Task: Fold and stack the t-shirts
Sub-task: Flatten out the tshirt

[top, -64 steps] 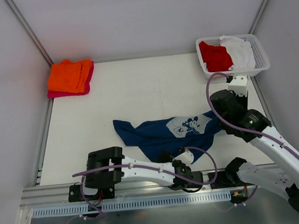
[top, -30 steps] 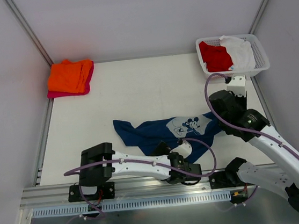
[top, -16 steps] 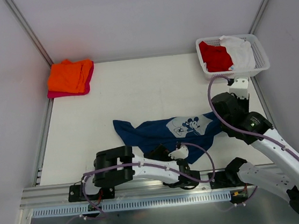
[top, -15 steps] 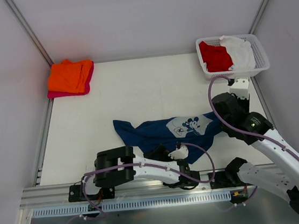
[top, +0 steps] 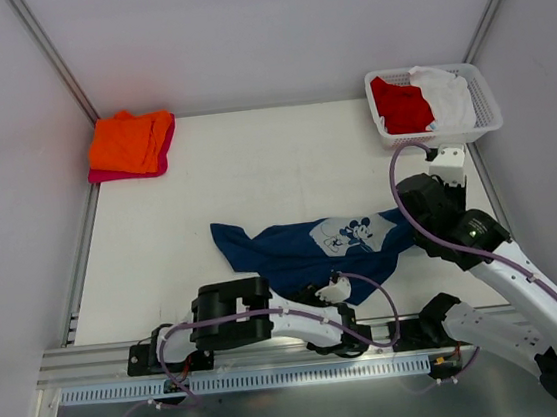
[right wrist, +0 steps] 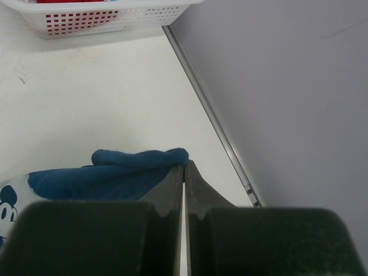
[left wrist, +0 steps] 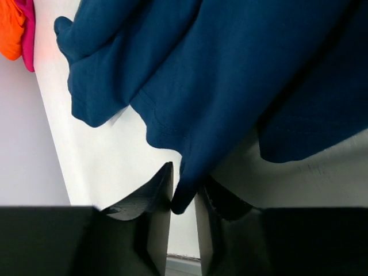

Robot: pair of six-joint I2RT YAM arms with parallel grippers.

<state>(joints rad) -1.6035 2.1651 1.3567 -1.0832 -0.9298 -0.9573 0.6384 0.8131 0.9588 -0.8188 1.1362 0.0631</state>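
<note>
**Both grippers at the navy shirt: the left one at the near hem, the right one at the right end**

The left gripper [left wrist: 183, 179] has its jaws drawn narrow on a hanging tip of the navy t-shirt [top: 298, 246], so I judge it is gripping the near hem. From there the cloth spreads away from it and to its right over the table [top: 234, 173]. The right gripper [right wrist: 184, 165] has its jaws pressed together at the shirt's right edge, but I cannot tell if cloth is caught between them. The shirt lies crumpled, print side up, near the front edge of the table, with its long axis from left to right. The left arm is nearer to its middle. I think the next move must spread it along this axis, towards the orange t-shirt [top: 132, 141] on the far-left stack.
</note>
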